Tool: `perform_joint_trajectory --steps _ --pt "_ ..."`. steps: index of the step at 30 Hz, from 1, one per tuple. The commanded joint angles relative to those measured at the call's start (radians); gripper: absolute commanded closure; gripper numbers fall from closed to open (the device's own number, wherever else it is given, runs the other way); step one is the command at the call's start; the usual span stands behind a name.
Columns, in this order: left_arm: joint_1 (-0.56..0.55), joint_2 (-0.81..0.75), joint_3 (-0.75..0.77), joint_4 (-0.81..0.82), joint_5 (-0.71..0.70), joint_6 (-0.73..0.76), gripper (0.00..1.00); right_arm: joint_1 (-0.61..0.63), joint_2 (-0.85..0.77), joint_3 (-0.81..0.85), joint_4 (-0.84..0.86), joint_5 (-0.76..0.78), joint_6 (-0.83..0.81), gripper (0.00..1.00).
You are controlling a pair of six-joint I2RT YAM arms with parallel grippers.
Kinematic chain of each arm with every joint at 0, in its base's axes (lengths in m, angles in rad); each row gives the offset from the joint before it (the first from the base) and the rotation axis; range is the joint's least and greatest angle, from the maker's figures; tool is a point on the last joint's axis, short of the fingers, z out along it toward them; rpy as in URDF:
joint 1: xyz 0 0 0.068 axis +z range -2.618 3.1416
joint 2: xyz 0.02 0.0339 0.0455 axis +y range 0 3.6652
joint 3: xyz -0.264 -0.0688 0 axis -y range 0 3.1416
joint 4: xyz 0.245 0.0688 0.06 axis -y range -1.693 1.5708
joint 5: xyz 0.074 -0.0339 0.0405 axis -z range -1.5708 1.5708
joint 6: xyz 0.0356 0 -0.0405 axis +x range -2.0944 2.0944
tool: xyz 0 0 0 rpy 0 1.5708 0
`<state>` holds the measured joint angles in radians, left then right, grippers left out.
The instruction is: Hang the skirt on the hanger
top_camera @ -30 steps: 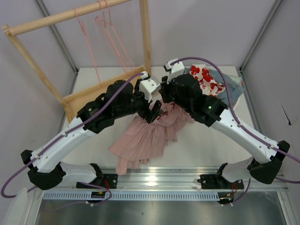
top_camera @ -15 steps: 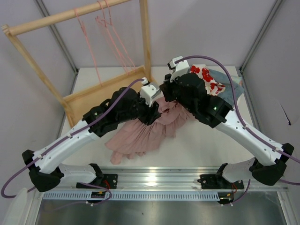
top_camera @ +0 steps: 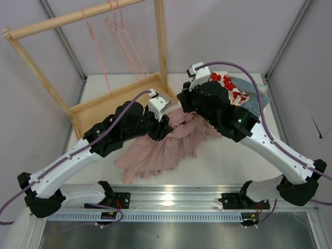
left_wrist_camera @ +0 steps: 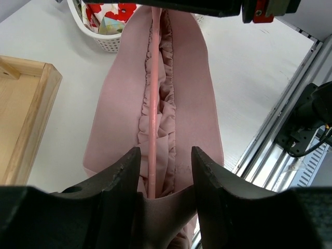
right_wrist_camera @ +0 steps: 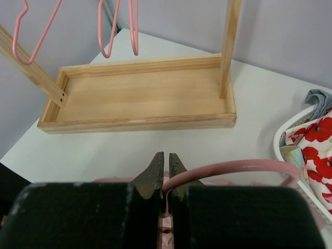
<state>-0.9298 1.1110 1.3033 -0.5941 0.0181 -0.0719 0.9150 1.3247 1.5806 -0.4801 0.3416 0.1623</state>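
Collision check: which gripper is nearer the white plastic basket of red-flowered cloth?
Right. The right gripper is beside the white plastic basket; the left gripper is farther off, down the pink pleated skirt.

Skirt [top_camera: 155, 150]: dusty pink throughout, finely pleated, ruffled waistband in the same shade. Hanger [left_wrist_camera: 153, 93]: plain, slightly brighter pink. Spare hangers [top_camera: 118, 31]: matching pink. Rack [top_camera: 72, 18]: pale, unpainted wood. Basket [left_wrist_camera: 106, 44]: white lattice. Cloth [top_camera: 228, 85]: white with red flowers. Garment [top_camera: 259, 96]: blue-grey. Worktop [top_camera: 233, 155]: white. Arms [top_camera: 78, 155]: black and white sections. Cables [top_camera: 129, 106]: purple.
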Motion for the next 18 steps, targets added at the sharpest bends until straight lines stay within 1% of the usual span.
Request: perform_joint_trajectory --steps 1,2,4,6,9,10,11,15,17,18 --pt "0.000 -0.034 0.016 0.007 -0.014 -0.008 0.50 0.010 -0.042 0.025 0.089 -0.003 0.020 1.00" --pt "0.000 -0.033 0.051 0.007 -0.014 -0.002 0.48 0.013 -0.041 0.024 0.089 -0.001 0.019 1.00" --pt "0.000 -0.022 0.076 0.007 -0.070 0.009 0.46 0.027 -0.033 0.024 0.090 -0.001 0.016 1.00" --pt "0.000 -0.007 0.124 0.005 -0.063 0.041 0.43 0.036 -0.025 0.025 0.087 0.000 0.010 1.00" --pt "0.000 0.006 0.148 -0.001 -0.052 0.070 0.42 0.042 -0.022 0.032 0.083 0.005 0.013 1.00" --pt "0.000 0.015 0.152 -0.004 -0.049 0.069 0.43 0.047 -0.024 0.030 0.084 0.007 0.019 1.00" --pt "0.000 0.019 0.157 -0.018 -0.046 0.099 0.43 0.053 -0.028 0.030 0.089 0.008 0.017 1.00" --pt "0.002 0.052 0.169 -0.053 -0.026 0.090 0.47 0.065 -0.028 0.025 0.089 0.031 0.008 1.00" --pt "0.002 0.062 0.156 -0.056 0.023 0.084 0.48 0.067 -0.028 0.025 0.089 0.034 0.003 1.00" --pt "0.003 0.062 0.146 -0.052 0.025 0.083 0.49 0.067 -0.030 0.025 0.090 0.033 0.003 1.00"
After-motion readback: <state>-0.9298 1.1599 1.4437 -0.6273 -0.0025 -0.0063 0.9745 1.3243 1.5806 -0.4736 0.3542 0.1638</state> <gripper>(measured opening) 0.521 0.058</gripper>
